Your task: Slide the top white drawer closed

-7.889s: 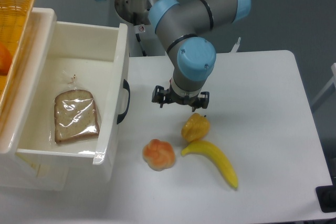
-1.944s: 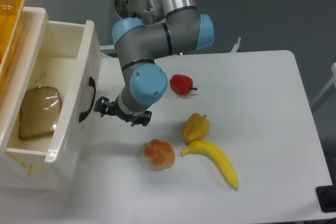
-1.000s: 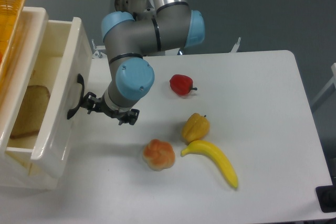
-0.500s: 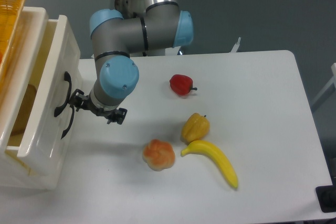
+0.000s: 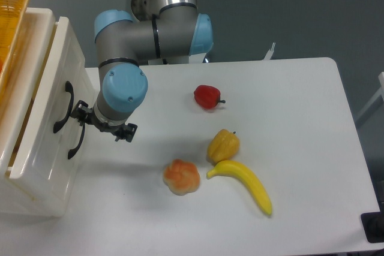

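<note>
White and matte, the rounded-corner table (image 5: 300,118) is filling most of the view, with a dark grey wall or floor showing beyond it at twelve o'clock and along three o'clock. At nine o'clock the glossy cream-white plastic top drawer (image 5: 45,97) of the small cabinet is standing almost flush with the cabinet body, only a thin slot of its interior showing along the upper rim; its curved black handle (image 5: 62,107) is facing the table, and the matching lower handle (image 5: 75,141) is sitting just beneath it. A yellow wicker basket (image 5: 11,22) is resting on the cabinet top at ten o'clock.

The grey-and-blue robot arm is reaching down from twelve o'clock, and its black two-finger gripper (image 5: 102,126) is sitting just beside the drawer front, right by the handles; the fingers are spread wide apart.

Out on the table, a red bell pepper (image 5: 207,96) is lying near centre. At five o'clock from it, a yellow-orange pepper (image 5: 223,145) is touching a yellow banana (image 5: 243,185), and a peach-coloured round fruit (image 5: 181,176) is lying just left of them.
</note>
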Action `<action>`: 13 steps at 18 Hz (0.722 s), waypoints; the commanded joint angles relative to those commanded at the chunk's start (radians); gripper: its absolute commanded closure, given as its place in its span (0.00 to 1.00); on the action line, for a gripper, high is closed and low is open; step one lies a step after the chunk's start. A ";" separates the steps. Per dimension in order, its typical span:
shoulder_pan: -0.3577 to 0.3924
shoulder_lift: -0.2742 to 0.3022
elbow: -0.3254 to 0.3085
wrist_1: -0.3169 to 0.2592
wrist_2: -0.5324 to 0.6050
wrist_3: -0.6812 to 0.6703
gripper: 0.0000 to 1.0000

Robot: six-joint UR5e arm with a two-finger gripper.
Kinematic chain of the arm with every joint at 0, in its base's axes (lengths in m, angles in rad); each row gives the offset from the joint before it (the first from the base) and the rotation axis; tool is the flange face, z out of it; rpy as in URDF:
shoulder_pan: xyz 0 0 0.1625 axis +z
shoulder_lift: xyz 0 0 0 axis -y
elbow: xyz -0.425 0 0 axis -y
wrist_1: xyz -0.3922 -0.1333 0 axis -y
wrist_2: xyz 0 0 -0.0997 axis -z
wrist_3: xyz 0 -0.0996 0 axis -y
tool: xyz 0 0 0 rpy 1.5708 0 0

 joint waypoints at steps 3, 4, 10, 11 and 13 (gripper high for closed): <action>-0.006 0.000 0.002 0.000 0.000 -0.002 0.00; -0.006 -0.002 0.002 0.000 0.000 -0.002 0.00; -0.008 0.000 0.003 0.000 0.000 0.000 0.00; -0.006 0.003 0.005 0.000 0.002 0.002 0.00; 0.003 0.002 0.012 0.000 0.005 0.003 0.00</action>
